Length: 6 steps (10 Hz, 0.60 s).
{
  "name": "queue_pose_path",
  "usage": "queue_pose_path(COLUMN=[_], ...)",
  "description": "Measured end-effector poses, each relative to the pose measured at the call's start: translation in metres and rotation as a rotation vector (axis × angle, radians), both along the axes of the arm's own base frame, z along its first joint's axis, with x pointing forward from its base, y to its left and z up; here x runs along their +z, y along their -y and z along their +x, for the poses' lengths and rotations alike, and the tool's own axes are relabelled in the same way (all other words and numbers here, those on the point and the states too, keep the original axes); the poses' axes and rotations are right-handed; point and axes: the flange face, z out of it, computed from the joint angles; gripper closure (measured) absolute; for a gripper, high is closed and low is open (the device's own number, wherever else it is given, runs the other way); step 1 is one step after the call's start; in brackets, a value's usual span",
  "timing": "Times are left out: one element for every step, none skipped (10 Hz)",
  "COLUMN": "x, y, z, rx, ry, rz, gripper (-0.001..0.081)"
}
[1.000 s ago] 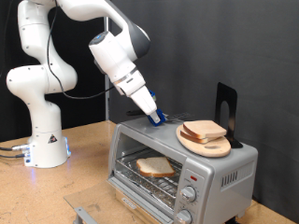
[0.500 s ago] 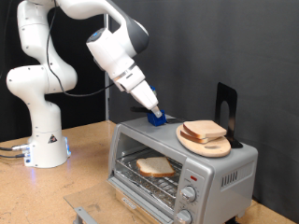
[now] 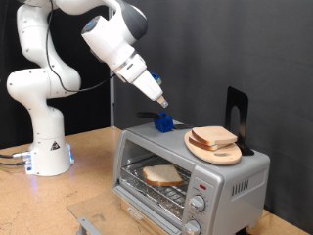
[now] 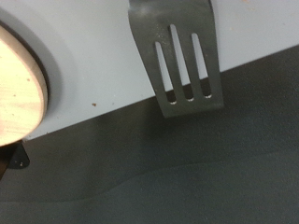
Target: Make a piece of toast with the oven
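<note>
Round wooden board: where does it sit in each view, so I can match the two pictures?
Exterior view: the round wooden board lies on the oven top towards the exterior view's right, under bread slices; the gripper hangs above the oven, apart from it.
Wrist view: part of the board shows, cut by the frame edge, beside a slotted blade; gripper not in view.
Shared landmark: the oven's pale top.

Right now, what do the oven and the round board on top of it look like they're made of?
The oven: apparently painted or brushed metal, silver-grey with a dull sheen, plus a glass door and wire rack. The round board: likely unfinished wood, pale and matte, with faint grain in the wrist view.
</note>
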Motion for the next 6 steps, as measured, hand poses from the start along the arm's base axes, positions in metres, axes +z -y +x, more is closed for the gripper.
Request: queue_pose_path(x=[0.0, 0.002, 0.005, 0.008, 0.01, 0.011], y=[0.002, 0.011, 0.027, 0.044, 0.062, 0.08], z=[-0.001, -0.002, -0.004, -0.008, -0.011, -0.013], rx=[0.016, 0.046, 0.075, 0.094, 0.105, 0.117], ry=[0.007, 0.007, -0.003, -0.018, -0.031, -0.04], rz=[0.011, 0.044, 0.099, 0.155, 0.195, 0.21], gripper=[0.0003, 0.0003, 0.0003, 0.0003, 0.0003, 0.0003])
